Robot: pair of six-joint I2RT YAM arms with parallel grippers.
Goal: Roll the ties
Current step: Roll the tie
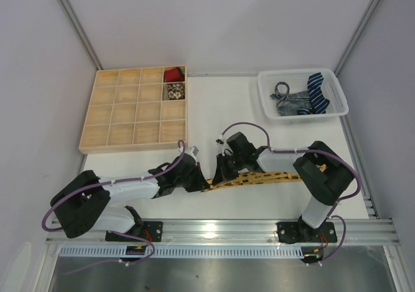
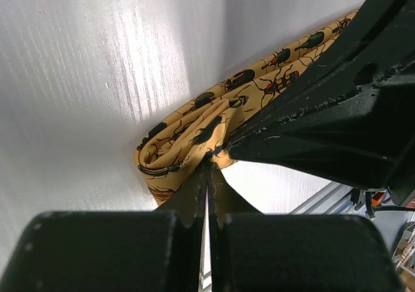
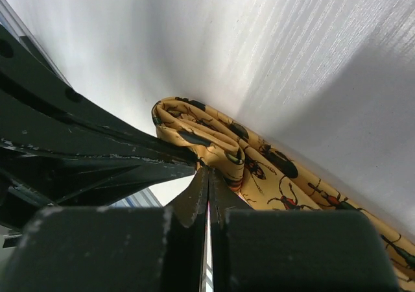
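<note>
A mustard-yellow tie [image 1: 266, 177] with dark beetle spots lies across the table near the front, running right from the middle. Its left end is folded into a small roll. My left gripper [image 1: 206, 180] is shut, its tips pinching that folded end [image 2: 194, 133]. My right gripper [image 1: 222, 174] meets it from the other side, also shut with its tips on the fold [image 3: 220, 146]. The two sets of black fingers touch at the roll. The rest of the tie [image 3: 311, 194] trails away flat on the table.
A wooden compartment box [image 1: 117, 113] stands at the back left, with a rolled red tie [image 1: 172, 74] and a pale patterned roll [image 1: 174, 92] in its right-hand cells. A white basket [image 1: 331, 78] at the back right holds a grey tie [image 1: 285, 97] and a navy striped tie [image 1: 316, 87].
</note>
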